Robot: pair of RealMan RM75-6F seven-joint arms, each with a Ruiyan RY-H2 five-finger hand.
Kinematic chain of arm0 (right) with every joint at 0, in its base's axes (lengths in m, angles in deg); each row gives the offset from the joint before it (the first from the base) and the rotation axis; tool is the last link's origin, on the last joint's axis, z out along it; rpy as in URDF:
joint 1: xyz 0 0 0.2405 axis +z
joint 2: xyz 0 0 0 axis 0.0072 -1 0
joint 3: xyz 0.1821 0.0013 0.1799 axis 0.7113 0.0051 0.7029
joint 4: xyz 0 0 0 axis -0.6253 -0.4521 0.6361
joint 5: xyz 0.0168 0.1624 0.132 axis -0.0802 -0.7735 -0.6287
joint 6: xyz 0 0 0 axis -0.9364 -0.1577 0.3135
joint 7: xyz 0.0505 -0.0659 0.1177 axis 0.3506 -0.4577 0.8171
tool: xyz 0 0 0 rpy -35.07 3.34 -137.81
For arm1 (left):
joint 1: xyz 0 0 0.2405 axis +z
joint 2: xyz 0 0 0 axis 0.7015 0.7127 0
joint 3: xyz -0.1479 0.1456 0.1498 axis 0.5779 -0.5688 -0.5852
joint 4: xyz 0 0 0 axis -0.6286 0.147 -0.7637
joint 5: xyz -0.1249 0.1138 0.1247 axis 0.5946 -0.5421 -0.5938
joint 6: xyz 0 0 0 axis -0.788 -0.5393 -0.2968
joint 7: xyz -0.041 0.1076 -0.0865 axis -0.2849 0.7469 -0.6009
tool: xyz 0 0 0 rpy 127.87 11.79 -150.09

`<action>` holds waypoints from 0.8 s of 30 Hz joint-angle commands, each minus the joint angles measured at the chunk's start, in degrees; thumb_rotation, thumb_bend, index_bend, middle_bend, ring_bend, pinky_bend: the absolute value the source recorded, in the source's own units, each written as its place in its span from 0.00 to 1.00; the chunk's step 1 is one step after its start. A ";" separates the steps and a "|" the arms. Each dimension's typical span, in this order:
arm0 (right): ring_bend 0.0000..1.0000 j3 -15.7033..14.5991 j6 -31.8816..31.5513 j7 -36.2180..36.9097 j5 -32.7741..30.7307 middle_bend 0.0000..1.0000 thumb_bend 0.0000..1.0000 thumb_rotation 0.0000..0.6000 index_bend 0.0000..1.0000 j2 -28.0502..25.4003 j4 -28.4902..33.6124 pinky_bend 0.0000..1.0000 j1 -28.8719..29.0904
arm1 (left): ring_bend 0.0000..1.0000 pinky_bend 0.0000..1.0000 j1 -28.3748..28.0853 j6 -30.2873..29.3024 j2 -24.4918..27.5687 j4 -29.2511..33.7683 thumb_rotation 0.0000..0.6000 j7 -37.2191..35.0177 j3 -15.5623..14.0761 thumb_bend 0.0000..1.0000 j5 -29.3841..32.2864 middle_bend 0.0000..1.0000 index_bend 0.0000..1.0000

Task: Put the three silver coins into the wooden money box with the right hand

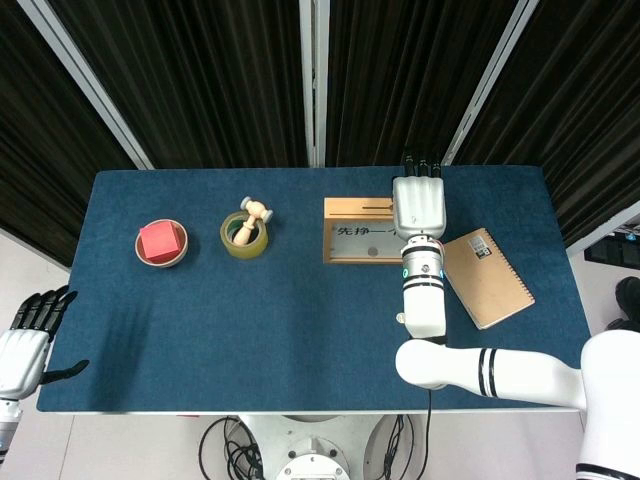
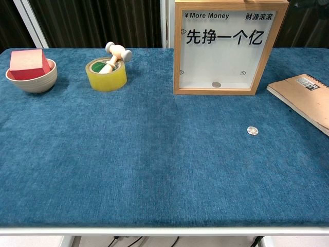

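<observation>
While the white right hand [image 1: 418, 207] sits back-up over the right end of the wooden money box with a clear front panel [image 2: 230, 47], just right of centre in the head view, its dark fingers [image 1: 421, 158] reach past the box's far edge, and I cannot tell whether they hold anything or how wide they are. The chest view shows one small silver coin [image 2: 216, 84] lying inside the box at the bottom of the panel, and another silver coin [image 2: 252, 130] flat on the blue cloth tabletop [image 2: 133, 149], in front of the box towards its right. The left hand [image 1: 30, 335] hangs off the tabletop's edge at the lower left of the head view, its black fingers spread wide with nothing in them. A brown spiral notebook [image 1: 487, 277] lies to the right of the box. On the left half stand a yellow tape roll with a small wooden mallet resting in it [image 2: 107, 72] and a pale bowl holding a red block [image 2: 30, 70].
</observation>
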 commanded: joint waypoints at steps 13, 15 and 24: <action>0.00 -0.29 0.61 -0.31 0.02 0.05 0.45 1.00 0.73 0.74 -1.36 0.00 0.21 | 0.00 0.00 0.25 -0.04 -0.03 -0.67 1.00 -0.73 0.08 0.03 0.35 0.00 0.01; 0.00 -0.27 0.71 -0.40 -0.11 0.05 0.45 1.00 0.71 0.67 -1.22 0.00 0.17 | 0.00 0.00 0.23 -0.01 -0.05 -0.73 1.00 -0.78 0.12 0.03 0.37 0.00 0.01; 0.00 -0.48 2.27 -0.43 -0.53 0.03 0.43 1.00 0.50 -0.52 0.06 0.00 -0.37 | 0.00 0.00 0.22 0.02 0.07 -0.60 1.00 -0.80 0.13 0.03 0.32 0.00 0.01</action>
